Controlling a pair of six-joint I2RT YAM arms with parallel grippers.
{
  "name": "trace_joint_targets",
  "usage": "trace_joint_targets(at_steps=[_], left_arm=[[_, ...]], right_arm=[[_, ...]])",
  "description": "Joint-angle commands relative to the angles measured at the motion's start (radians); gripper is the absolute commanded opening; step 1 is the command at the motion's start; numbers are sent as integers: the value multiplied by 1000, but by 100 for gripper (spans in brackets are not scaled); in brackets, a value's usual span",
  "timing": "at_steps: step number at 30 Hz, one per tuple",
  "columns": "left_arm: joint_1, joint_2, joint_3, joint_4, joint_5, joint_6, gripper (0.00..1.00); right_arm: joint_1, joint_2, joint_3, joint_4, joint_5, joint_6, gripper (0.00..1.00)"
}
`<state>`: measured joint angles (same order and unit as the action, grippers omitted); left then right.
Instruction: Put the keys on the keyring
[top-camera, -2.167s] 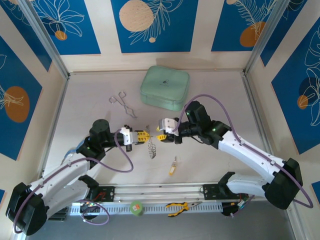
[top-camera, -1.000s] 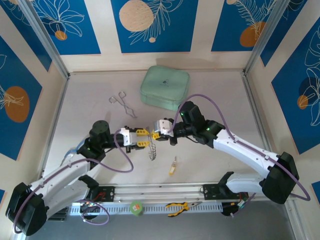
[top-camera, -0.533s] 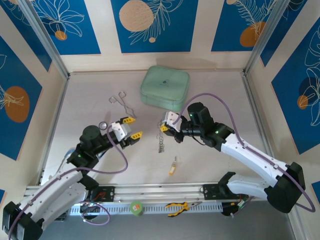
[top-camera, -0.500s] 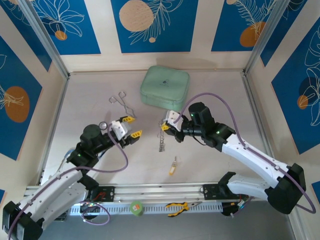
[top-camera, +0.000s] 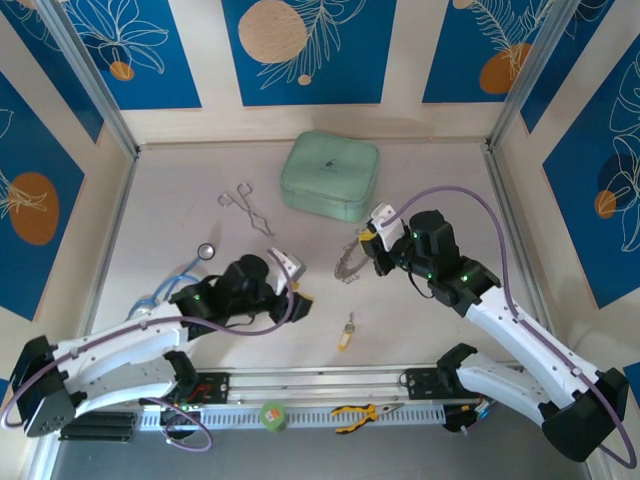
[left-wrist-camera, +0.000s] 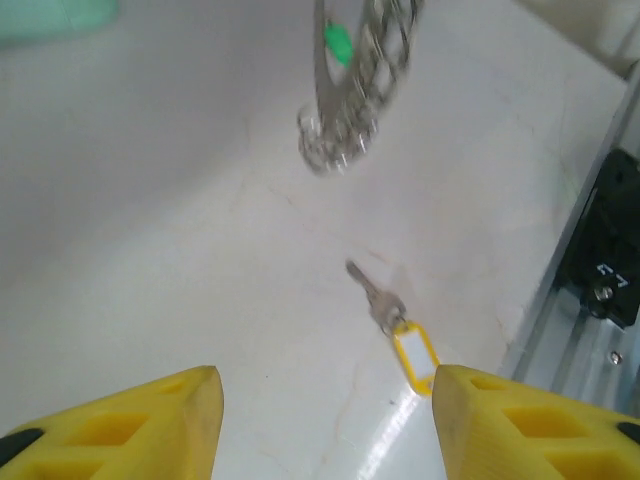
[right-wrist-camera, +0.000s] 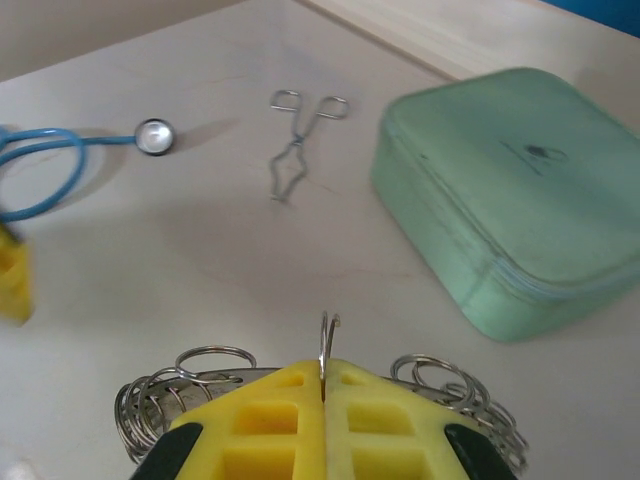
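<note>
Top view: the right gripper (top-camera: 368, 243) is clamped on the keyring (top-camera: 347, 265), and the left gripper (top-camera: 298, 290) is spread and empty. Left wrist: its fingers (left-wrist-camera: 150, 420) stand wide apart, with the yellow key (left-wrist-camera: 400, 325) lying on the table ahead and the green key (left-wrist-camera: 338, 42) on the hanging keyring. Right wrist: the jaws are closed tight on the keyring's wire.

left gripper (left-wrist-camera: 325, 415): jaws wide apart with nothing between them; the yellow fingertips (left-wrist-camera: 150, 425) sit low in the view, one at each side.
yellow key (left-wrist-camera: 392, 318): lies flat on the table (left-wrist-camera: 150, 220), beyond the gap between the fingertips, with its yellow head towards the rail and its blade pointing away from it.
keyring (left-wrist-camera: 345, 120): comes down from the top of the view, blurred, with small metal loops bunched at its lower end; well apart from the yellow key.
green piece (left-wrist-camera: 339, 42): among the loops near the top, too blurred to tell more.
rail (left-wrist-camera: 545, 340): metal, along the table's edge, carrying a black block (left-wrist-camera: 610, 245).
mint case (left-wrist-camera: 45, 15): one corner, at the far side.
</note>
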<state>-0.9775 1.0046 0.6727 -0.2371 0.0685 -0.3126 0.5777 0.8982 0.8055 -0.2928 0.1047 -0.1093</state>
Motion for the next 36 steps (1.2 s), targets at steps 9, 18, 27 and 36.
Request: trace_joint_targets(at_steps=[9, 18, 27, 36], left_arm=[[-213, 489, 370, -344, -179, -177, 65], [-257, 737, 566, -407, -93, -133, 75], [-300, 867, 592, -418, -121, -204, 71], [-304, 918, 592, -454, -230, -182, 51]], right_arm=[[-122, -88, 14, -63, 186, 113, 0], [-177, -160, 55, -92, 251, 72, 0], [-189, -163, 49, -77, 241, 81, 0], [-194, -165, 54, -89, 227, 81, 0]])
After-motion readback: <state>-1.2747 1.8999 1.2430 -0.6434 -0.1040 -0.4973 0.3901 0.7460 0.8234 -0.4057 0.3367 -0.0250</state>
